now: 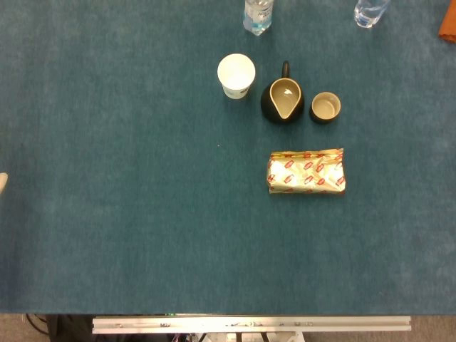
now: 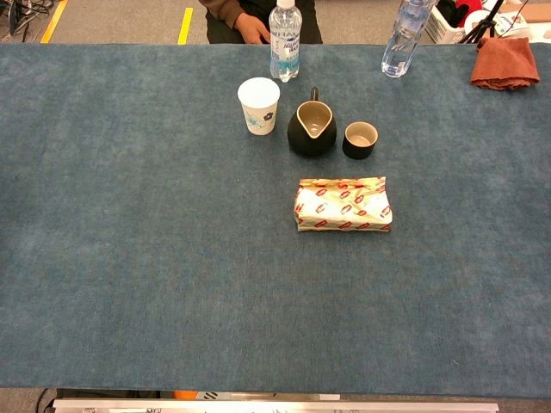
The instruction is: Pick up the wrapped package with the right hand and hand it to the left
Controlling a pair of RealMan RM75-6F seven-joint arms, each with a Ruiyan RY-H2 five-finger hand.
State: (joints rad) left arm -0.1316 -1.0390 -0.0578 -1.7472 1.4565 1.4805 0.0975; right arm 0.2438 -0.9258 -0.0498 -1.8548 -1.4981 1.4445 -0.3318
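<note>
The wrapped package [image 1: 306,172] is a gold foil block with red labels. It lies flat on the blue table cloth, right of centre, and shows in the chest view too [image 2: 343,205]. Nothing touches it. A small pale tip [image 1: 2,182] pokes in at the left edge of the head view, far from the package. It looks like part of my left hand, but how its fingers stand is hidden. My right hand shows in neither view.
Behind the package stand a white paper cup [image 1: 236,75], a dark pitcher [image 1: 283,101] and a small dark cup [image 1: 325,107]. Two water bottles [image 2: 285,40] [image 2: 401,36] stand at the far edge, and an orange cloth [image 2: 504,63] lies at the far right. A person sits behind the table.
</note>
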